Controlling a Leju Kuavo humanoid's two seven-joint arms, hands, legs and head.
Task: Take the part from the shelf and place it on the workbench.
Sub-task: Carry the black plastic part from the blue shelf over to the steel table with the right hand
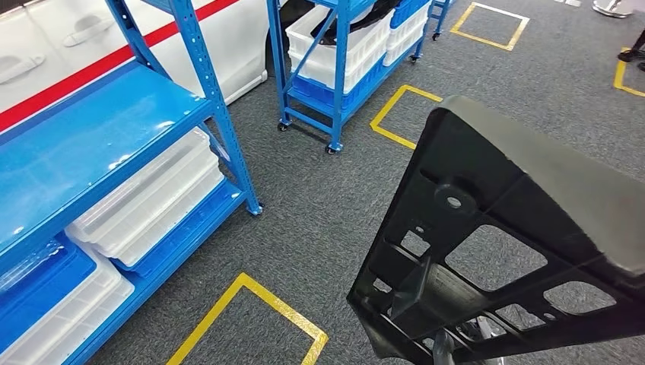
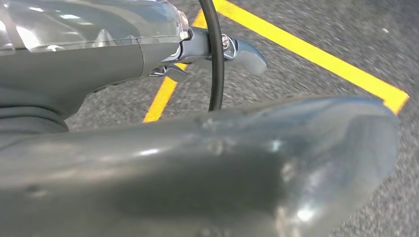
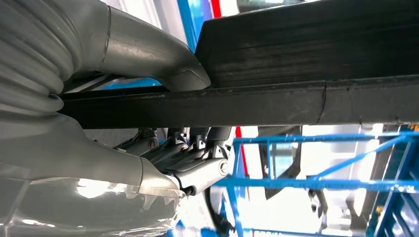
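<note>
- Black part [image 1: 502,251], ribbed with cut-outs, fills my head view's lower right, held tilted above the grey carpet floor [image 1: 335,205].
- My right hand [image 3: 148,128] grips the part's edge, thumb on one face, fingers [image 3: 188,158] curled under the other.
- My left hand [image 2: 197,163] hangs over the carpet beside a yellow floor line [image 2: 316,52]; it is open wide.
- Blue shelf [image 1: 84,144] with white bins [image 1: 152,201] stands at my left, well apart from the part.
</note>
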